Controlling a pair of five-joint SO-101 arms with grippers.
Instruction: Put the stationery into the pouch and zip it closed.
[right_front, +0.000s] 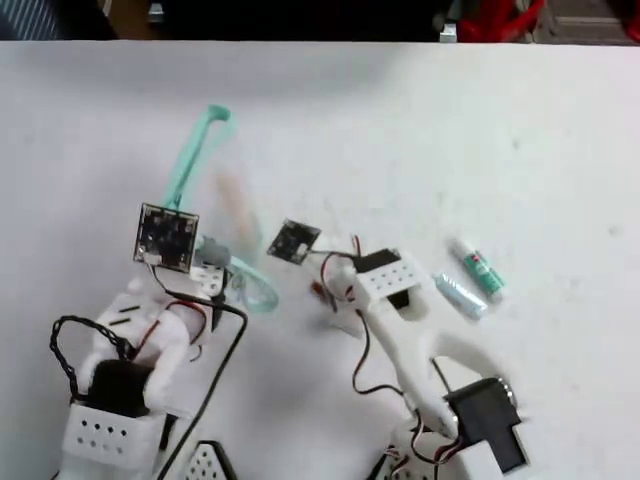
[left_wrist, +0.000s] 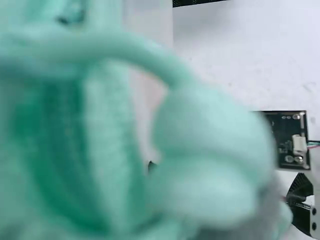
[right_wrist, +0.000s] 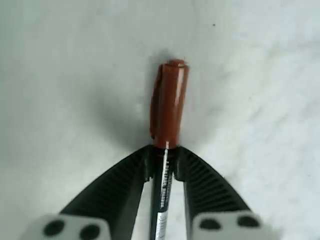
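Note:
The clear pouch with a mint zip edge (right_front: 193, 155) lies on the table, running from the back towards the left arm. A pale beige item (right_front: 231, 200) shows through it. My left gripper (right_front: 232, 276) is at the pouch's near end, shut on its mint edge (left_wrist: 100, 150), which is blurred and very close in the left wrist view. My right gripper (right_wrist: 163, 150) is shut on a pen with a red-brown cap (right_wrist: 169, 102), cap end just above the table. In the high view this gripper (right_front: 322, 292) sits just right of the pouch's near end.
A green-and-white tube (right_front: 478, 270) and a pale blue tube (right_front: 458, 296) lie side by side to the right of the right arm. The right arm's camera board (left_wrist: 286, 140) is close to the left gripper. The white table (right_front: 450, 130) stretches behind.

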